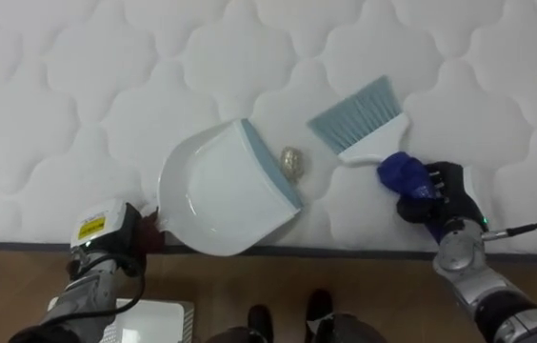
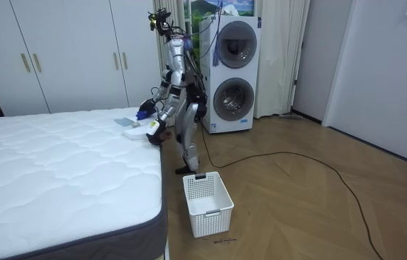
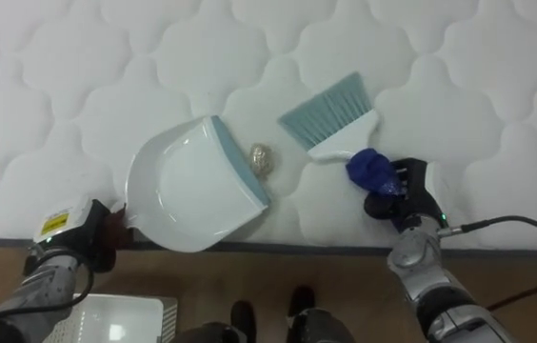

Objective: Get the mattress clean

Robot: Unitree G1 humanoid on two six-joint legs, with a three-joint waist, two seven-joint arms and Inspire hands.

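While the small crumpled scrap [image 1: 291, 162] lies loose on the bed [image 1: 59, 95], the cleaning cannot be called done; by my judgement it is at the sweeping step, with the sweep itself not yet made. The scrap sits on the white quilted top near the bed's edge, in the narrow gap between the two tools. At its 9 o'clock, just beside it, is the grey-blue lip of the white dustpan [image 1: 216, 191], whose mouth faces the scrap. At its 2 o'clock, near but apart, are the pale blue bristles of the brush [image 1: 359, 119].

The right hand [image 1: 440, 195], at 4 o'clock from the scrap, is curled round the brush's white handle. The left hand [image 1: 116, 238], at 8 o'clock, meets the dustpan's handle at the bed's edge; whether it grips that handle I cannot tell.

No other litter shows on the stretch of bed before the robot. What is left, as I read it, is to push the scrap over the lip into the pan and then carry it off to be tipped out, perhaps into the white basket [image 2: 207, 202] on the floor beside the bed. In the room view the robot stands at the bed's corner, leaning over it, with stacked washing machines [image 2: 232, 72] behind.
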